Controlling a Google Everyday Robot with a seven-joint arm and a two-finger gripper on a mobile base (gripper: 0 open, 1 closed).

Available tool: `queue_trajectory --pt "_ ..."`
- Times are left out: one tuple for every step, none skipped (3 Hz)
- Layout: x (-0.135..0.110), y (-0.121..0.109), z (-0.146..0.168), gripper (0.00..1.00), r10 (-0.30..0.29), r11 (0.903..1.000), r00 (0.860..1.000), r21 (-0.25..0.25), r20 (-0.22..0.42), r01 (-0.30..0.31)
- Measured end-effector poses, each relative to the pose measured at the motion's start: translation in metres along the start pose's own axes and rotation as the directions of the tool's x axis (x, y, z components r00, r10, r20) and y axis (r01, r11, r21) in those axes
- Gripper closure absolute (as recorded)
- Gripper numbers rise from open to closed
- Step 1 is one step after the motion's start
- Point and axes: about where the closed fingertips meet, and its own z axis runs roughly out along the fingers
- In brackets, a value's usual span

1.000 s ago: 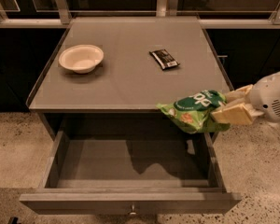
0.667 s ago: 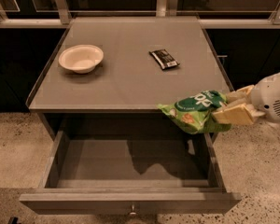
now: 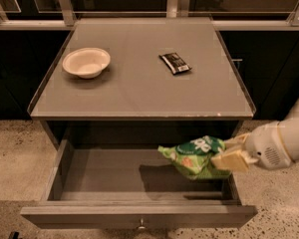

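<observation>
My gripper (image 3: 225, 152) reaches in from the right and is shut on a green chip bag (image 3: 193, 156). Its cream fingers (image 3: 230, 161) pinch the bag's right end. The bag hangs over the right half of the open drawer (image 3: 137, 216), just above its floor, and casts a shadow on it. I see nothing else inside the drawer.
On the grey counter (image 3: 139, 91) above the drawer sit a white bowl (image 3: 86, 62) at the left and a dark snack packet (image 3: 175, 63) right of centre. Dark cabinets flank the counter. A speckled floor lies below.
The gripper has come down and slightly left with the chip bag, from level with the counter's front edge to inside the drawer opening.
</observation>
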Motion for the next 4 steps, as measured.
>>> queue_trajectory --pt "0.041 -0.001 0.041 1.00 0.069 0.9967 0.996 -0.038 -0.060 -0.072" --pt "0.066 -0.011 0.077 1.00 0.093 0.9939 0.989 -0.049 -0.116 -0.099" --pt "0.066 -0.011 0.078 0.81 0.093 0.9939 0.989 -0.049 -0.118 -0.099" --pt "0.066 -0.011 0.078 0.58 0.093 0.9939 0.989 -0.049 -0.118 -0.099"
